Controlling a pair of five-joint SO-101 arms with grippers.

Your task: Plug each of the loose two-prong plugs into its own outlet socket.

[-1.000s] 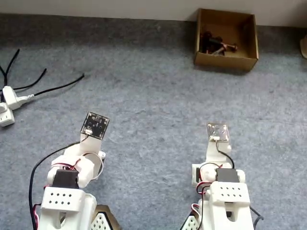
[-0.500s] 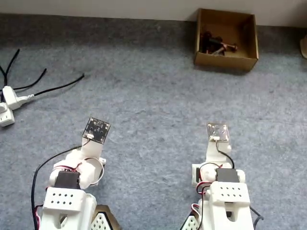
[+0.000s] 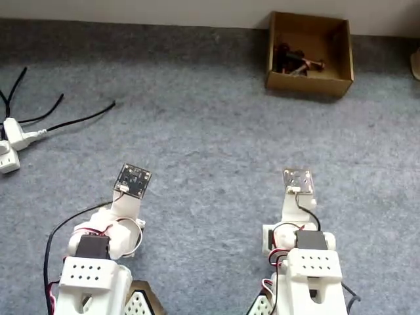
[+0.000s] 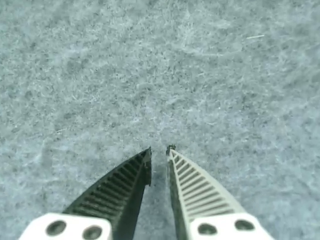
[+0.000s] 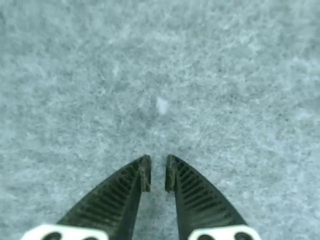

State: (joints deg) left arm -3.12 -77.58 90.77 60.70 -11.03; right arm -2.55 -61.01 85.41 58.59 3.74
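White outlet blocks (image 3: 13,139) lie at the far left edge of the grey carpet, and thin black cords (image 3: 79,118) trail from that spot across the carpet. The plugs themselves are too small to make out. My left arm (image 3: 133,180) is at the near left and my right arm (image 3: 297,182) at the near right, both well away from the outlets. In the left wrist view, my left gripper (image 4: 160,150) hangs over bare carpet, shut and holding nothing. My right gripper (image 5: 156,172) is likewise shut over bare carpet, with nothing in it.
An open cardboard box (image 3: 341,82) with a few dark parts inside stands at the back right near the wall. Grey carpet (image 3: 210,144) stretches between the arms and the outlets.
My left arm has pulled back a little toward its base and turned slightly right. The right arm has stayed still.
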